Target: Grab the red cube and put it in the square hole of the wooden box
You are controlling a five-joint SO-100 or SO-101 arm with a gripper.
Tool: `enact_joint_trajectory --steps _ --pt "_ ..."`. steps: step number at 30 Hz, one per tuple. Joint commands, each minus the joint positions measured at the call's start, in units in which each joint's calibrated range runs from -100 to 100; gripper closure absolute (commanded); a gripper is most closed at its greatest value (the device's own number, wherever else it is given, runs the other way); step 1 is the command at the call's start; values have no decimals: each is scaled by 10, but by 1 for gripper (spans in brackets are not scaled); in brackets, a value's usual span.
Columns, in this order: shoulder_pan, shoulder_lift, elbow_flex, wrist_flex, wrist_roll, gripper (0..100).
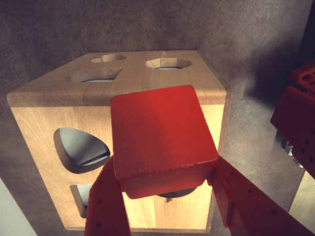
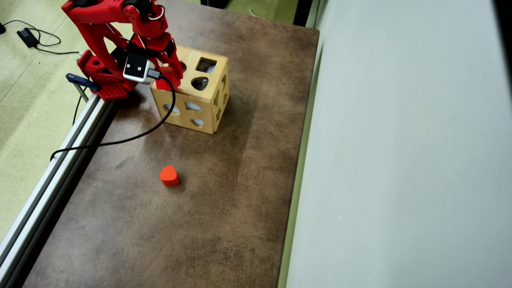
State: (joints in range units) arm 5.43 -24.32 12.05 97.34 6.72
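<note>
Hidden: in the wrist view the red cube [image 1: 160,137] fills the middle and covers much of the top face of the wooden box [image 1: 54,118]; a dark cut-out low on that face shows only as a sliver under the cube. The face's lower edge is partly hidden by the fingers there. In the overhead view the arm and its white camera block partly hide the cube and the tips of the jaws [image 2: 170,80].
Square hole: the square hole [image 2: 206,65] lies on the box's top face in the overhead view, beyond the jaws on the far side of that face from them. In the wrist view it shows in part beside the left finger.
Bench: brown, mottled bench [image 2: 224,192] carries the box; a metal rail [image 2: 48,176] runs along its edge.
Heart block: an orange-red rounded block [image 2: 169,176] lies on the bench, well apart from the jaws and the box.
Cable: a black cable [image 2: 132,138] hangs from the camera block across the bench.
Jaws: the jaws [image 1: 165,189] are closed around the red cube, one finger on each side, holding it up over the box's top face.
</note>
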Motion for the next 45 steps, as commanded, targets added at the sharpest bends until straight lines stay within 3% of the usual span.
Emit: enact_joint_trajectory --steps 1,8,21,32,45 --pt "1 -32 -25 4 -2 96" --pt "-4 -88 -102 3 -18 96" --pt "-6 96 -144 2 -76 96" --pt "-116 182 -313 2 -122 96" --pt "-180 263 -327 1 -141 96"
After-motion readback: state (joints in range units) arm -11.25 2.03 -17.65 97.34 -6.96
